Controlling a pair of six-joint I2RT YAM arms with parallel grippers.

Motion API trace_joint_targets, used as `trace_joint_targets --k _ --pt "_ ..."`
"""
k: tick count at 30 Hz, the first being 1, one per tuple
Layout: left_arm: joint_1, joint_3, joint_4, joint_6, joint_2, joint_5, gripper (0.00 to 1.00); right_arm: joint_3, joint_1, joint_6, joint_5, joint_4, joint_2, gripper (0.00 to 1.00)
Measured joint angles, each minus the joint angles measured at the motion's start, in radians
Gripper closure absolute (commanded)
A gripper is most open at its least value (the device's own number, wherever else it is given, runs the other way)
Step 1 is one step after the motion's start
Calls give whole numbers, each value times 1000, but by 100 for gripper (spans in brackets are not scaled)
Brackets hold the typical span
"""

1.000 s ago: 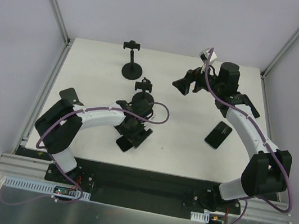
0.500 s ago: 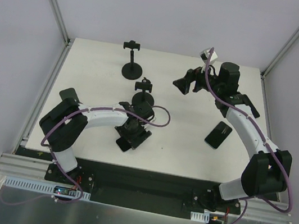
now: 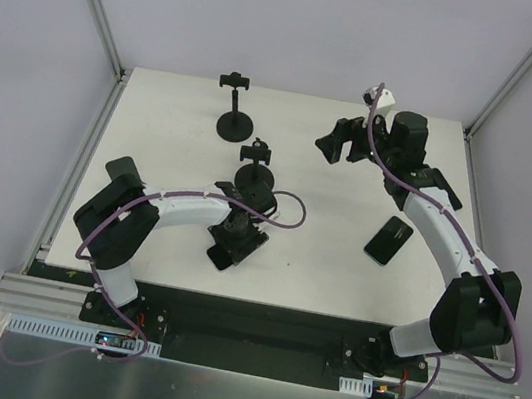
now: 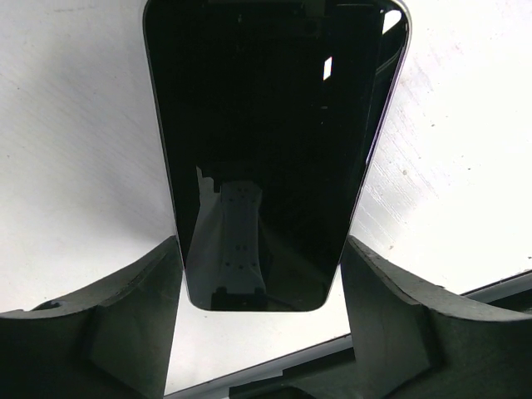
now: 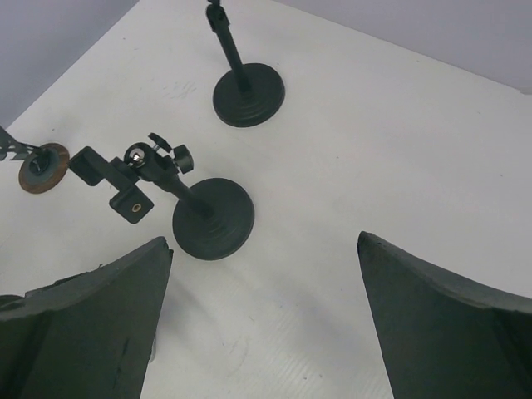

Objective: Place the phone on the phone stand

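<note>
In the top external view, the left gripper point(image 3: 236, 238) is seen lowered at the near middle of the table point(image 3: 170, 164), directly over a dark phone point(image 3: 220, 256) that lies flat, its near end showing from under the fingers. The near phone stand point(image 3: 256, 163) is found just beyond that gripper, and the far phone stand point(image 3: 231, 113) stands further back. A second phone point(image 3: 388, 239) lies flat on the right side, beside the right arm and well apart from the first. The right gripper point(image 3: 339, 142) is held raised over the far right part of the table, well apart from both phones.

In the left wrist view, the phone point(image 4: 266, 125) is seen screen-up on the white table point(image 4: 75, 166), with its rounded near end set between the two fingers of the left gripper point(image 4: 262, 245). The jaws are spread to the phone's width, one tip at each long edge. Whether the tips press the edges or only stand just beside them cannot be told.

In the right wrist view, the jaws of the right gripper point(image 5: 264, 243) are spread wide with nothing between them. Below lie the near phone stand point(image 5: 214, 218), with its clamp head tilted to the left, and the base of the far phone stand point(image 5: 248, 94).
</note>
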Motion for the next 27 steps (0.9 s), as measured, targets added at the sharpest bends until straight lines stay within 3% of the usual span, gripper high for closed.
trace_joint_targets --k 4,14,19,27 --pt "-17 7 -5 9 5 -8 100 9 -8 56 109 -62 -11 4" --pt "-115 -30 19 26 -58 -60 100 -1 -218 309 154 -229 -63 4" --pt "-127 -55 27 29 -180 -79 100 -169 -241 397 79 -238 -175 4" --pt "-127 -74 76 39 -342 -81 100 -528 -171 584 -172 -21 -170 2"
